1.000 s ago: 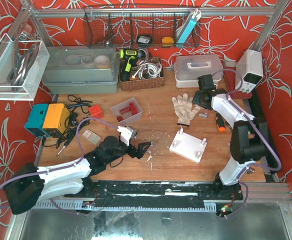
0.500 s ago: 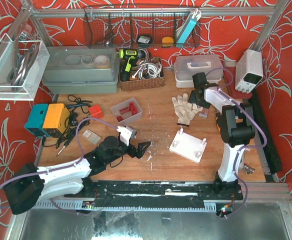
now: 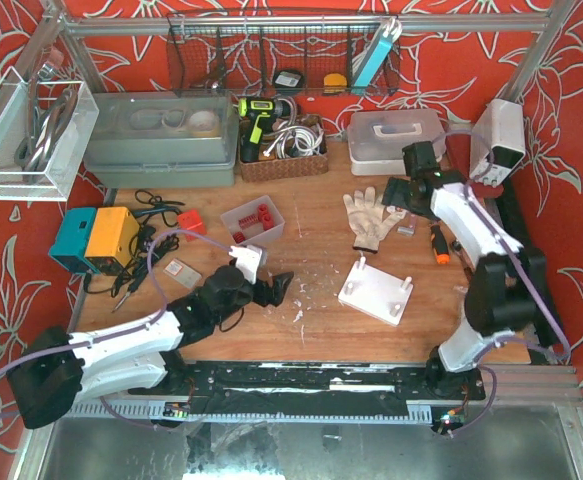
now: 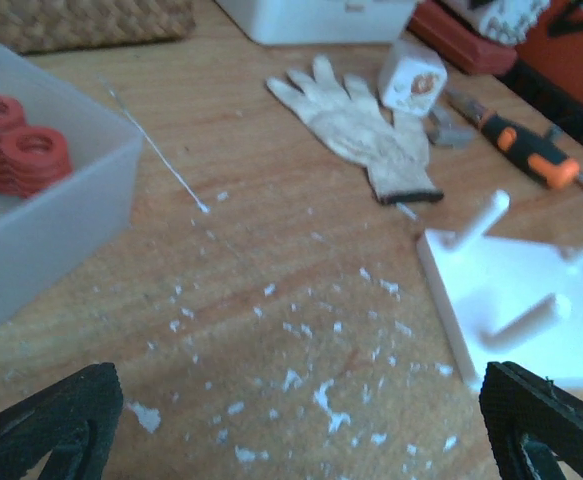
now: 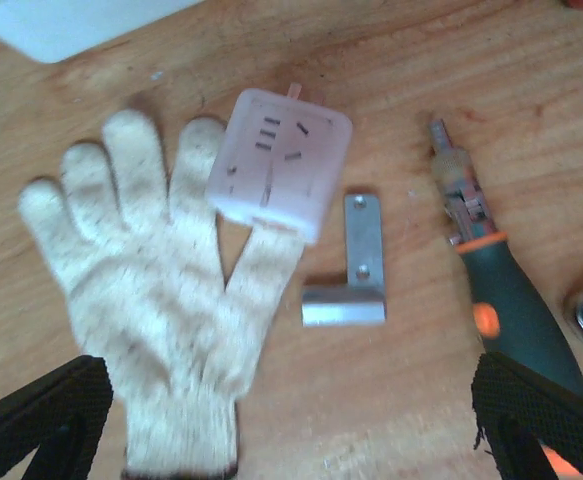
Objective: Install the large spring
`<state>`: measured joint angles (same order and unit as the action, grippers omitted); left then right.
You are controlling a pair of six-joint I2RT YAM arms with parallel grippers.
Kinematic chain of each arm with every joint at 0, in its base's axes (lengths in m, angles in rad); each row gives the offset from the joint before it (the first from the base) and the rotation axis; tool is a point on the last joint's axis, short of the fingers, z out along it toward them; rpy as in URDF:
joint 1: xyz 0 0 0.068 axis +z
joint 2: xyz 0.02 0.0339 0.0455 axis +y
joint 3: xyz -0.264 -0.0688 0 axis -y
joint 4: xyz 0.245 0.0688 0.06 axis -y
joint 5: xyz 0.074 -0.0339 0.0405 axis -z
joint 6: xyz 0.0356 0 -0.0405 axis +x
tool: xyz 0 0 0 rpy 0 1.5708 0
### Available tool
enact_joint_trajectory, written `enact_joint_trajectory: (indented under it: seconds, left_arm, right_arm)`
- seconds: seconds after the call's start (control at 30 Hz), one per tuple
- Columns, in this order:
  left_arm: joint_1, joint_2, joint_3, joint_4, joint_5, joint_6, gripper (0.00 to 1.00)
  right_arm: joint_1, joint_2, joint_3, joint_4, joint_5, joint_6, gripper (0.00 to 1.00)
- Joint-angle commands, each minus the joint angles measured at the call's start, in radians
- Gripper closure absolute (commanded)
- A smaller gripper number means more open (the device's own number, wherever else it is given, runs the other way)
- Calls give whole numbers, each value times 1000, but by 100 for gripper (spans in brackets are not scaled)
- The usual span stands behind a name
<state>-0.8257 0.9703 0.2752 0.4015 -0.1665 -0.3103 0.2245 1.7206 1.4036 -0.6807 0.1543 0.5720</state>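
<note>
Red springs show plainly in the left wrist view. A white base plate (image 3: 376, 290) with upright pegs lies right of centre; it also shows in the left wrist view (image 4: 531, 320). A small translucent box (image 5: 279, 165) with small dark parts inside rests on a white glove (image 5: 161, 280). My left gripper (image 3: 276, 288) is open and empty, low over bare wood left of the plate; its fingertips (image 4: 61, 415) stand far apart. My right gripper (image 3: 403, 195) is open and empty above the glove and box; its fingertips (image 5: 546, 410) are wide apart.
A metal bracket (image 5: 356, 265) and an orange-and-green screwdriver (image 5: 501, 300) lie right of the glove. A clear bin of red springs (image 3: 254, 222) sits behind my left gripper. A white lidded box (image 3: 396, 135) and a wicker basket (image 3: 283, 150) stand at the back. White flakes litter the wood.
My left gripper has moved slightly back and left. My right arm has swung about, its elbow now further right, with the gripper still over the glove.
</note>
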Motion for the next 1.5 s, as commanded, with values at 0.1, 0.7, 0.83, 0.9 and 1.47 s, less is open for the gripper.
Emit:
enact_joint_trajectory:
  seconds: [0.1,0.7,0.83,0.9,1.47]
  left_arm:
    - [16,-13,265,-293,-194,-98,12]
    - [353,379,561,-444,-72,-85,57]
    - [366,497,647,-466,-73,-70,60]
    - [367,548,683,-456,-74,-69,61]
    - [383,834,878,-554,-6,-35,60]
  right_arm:
    - [100,-381,-258,-34,-100,-62,1]
    - [214,-794,-666,283,-256,-120,2]
    - [214,-826,-702,295,-237,-118,2]
    - [214,-831,-710,303,-231,-114,3]
    - [214,-818,-709,298,-177,-124,3]
